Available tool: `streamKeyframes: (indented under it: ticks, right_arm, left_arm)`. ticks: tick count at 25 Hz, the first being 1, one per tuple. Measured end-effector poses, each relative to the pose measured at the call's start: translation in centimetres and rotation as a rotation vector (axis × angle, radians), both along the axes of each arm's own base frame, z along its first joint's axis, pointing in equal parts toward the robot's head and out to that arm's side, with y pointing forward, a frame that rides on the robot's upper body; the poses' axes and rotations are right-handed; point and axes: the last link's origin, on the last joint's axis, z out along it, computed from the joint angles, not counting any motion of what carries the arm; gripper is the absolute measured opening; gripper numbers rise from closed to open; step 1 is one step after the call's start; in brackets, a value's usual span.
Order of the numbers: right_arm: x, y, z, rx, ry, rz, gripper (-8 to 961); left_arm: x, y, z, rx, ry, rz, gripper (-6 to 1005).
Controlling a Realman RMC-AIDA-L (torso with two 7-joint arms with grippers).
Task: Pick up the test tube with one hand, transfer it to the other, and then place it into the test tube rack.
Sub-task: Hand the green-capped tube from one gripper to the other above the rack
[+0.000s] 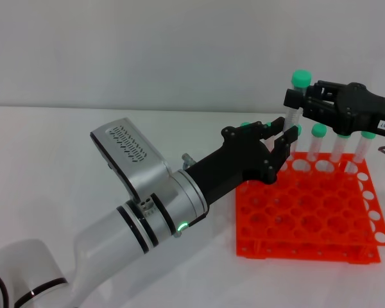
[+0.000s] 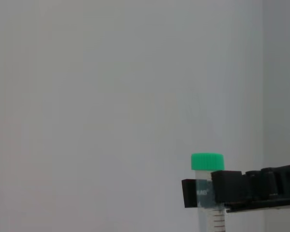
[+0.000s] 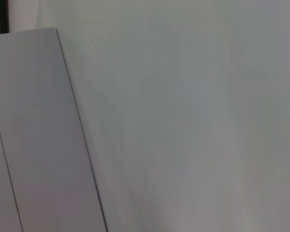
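Note:
The test tube [image 1: 295, 115] is upright above the back left corner of the orange-red test tube rack [image 1: 308, 212]; its green cap [image 1: 300, 78] is on top. My right gripper [image 1: 294, 99], black with a white label, is closing on the tube just below the cap. The left wrist view shows the same scene: the tube [image 2: 207, 166] is between the right gripper's fingers, not yet held by them. My left gripper [image 1: 283, 130], on the black-banded white arm, is closed on the tube's lower part. The right wrist view shows none of these.
Several other green-capped tubes [image 1: 319, 132] stand in the rack's back row. The rack sits on a white table [image 1: 83, 128] against a pale wall. My left arm [image 1: 147, 199] reaches across the table from the lower left.

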Motion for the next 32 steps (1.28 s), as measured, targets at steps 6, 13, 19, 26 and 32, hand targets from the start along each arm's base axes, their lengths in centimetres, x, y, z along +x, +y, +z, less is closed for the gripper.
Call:
streamKeyframes:
  ticks: [6,13,19,26,32]
  right_arm:
    - [0.0,-0.2,-0.4,0.027,-0.002,0.021,287]
    - [0.0,-0.2,-0.4,0.034,0.005,0.017,227]
    - [0.3,-0.2,-0.2,0.049,0.020,0.002,226]
    - [0.6,-0.3,0.0,0.066,0.030,-0.007,221]
    - [0.8,-0.2,0.2,0.081,0.037,-0.017,213]
  left_arm:
    - [0.0,0.0,0.0,-0.001,0.002,0.000,194]
    - [0.0,-0.1,-0.1,-0.003,0.006,-0.005,205]
    - [-0.1,-0.1,-0.1,-0.003,0.007,-0.003,228]
    - [-0.3,0.0,0.1,0.013,-0.007,0.016,254]
    - [-1.0,0.1,0.5,0.030,-0.036,0.072,277]
